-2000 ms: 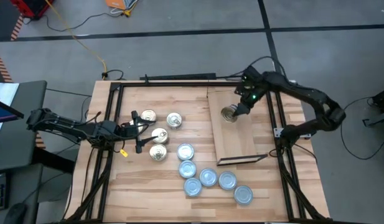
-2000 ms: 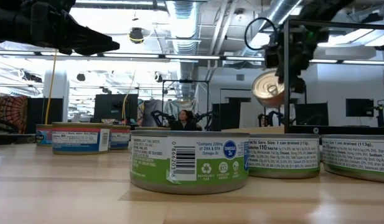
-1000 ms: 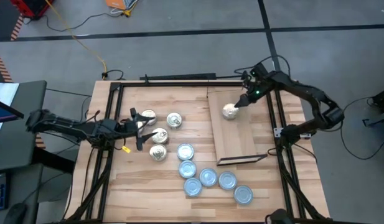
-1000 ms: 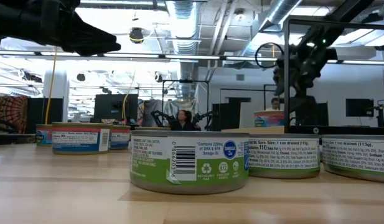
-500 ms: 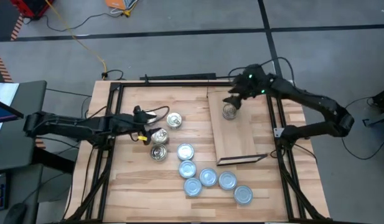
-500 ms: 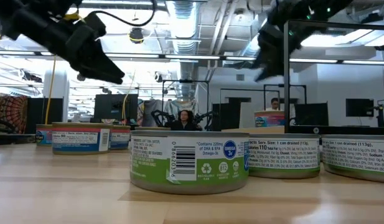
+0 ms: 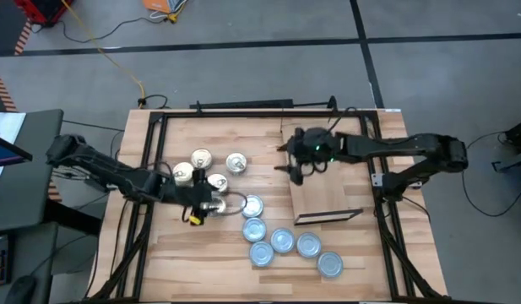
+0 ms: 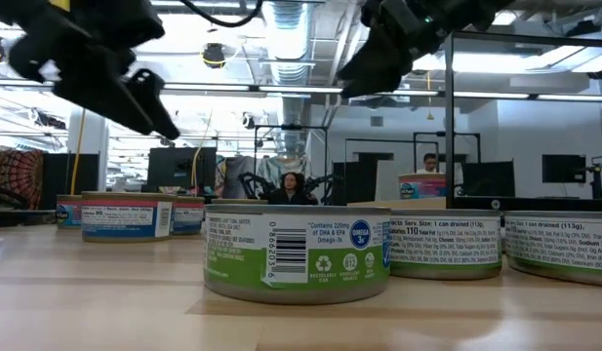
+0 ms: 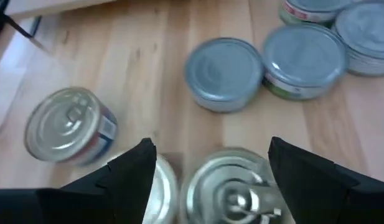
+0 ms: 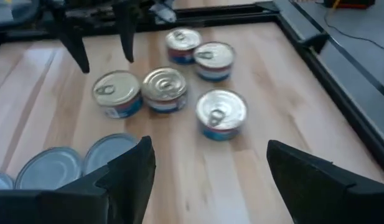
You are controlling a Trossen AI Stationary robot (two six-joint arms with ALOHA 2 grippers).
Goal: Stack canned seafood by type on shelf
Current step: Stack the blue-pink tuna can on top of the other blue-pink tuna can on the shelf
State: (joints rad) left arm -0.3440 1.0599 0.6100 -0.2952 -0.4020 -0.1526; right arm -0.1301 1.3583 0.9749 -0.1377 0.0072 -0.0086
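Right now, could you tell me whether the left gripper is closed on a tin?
No: the left gripper is open, its fingers either side of a gold-topped tin.

**A:** What sits at the center of the frame?

**B:** A butcher-block table (image 7: 201,253). The left gripper (image 7: 211,201), fingers spread, hovers over a gold-topped tin (image 7: 214,205) left of center. Four more gold-topped tins (image 7: 216,181) lie just above it.

**A:** And the silvery ones?

**B:** Six silver-topped tins (image 7: 282,241) trail from the center toward the lower right.

**A:** The right side?

**B:** The light-wood shelf board (image 7: 323,196) lies right of center. The right gripper (image 7: 295,167), fingers apart, hangs over its upper left corner.
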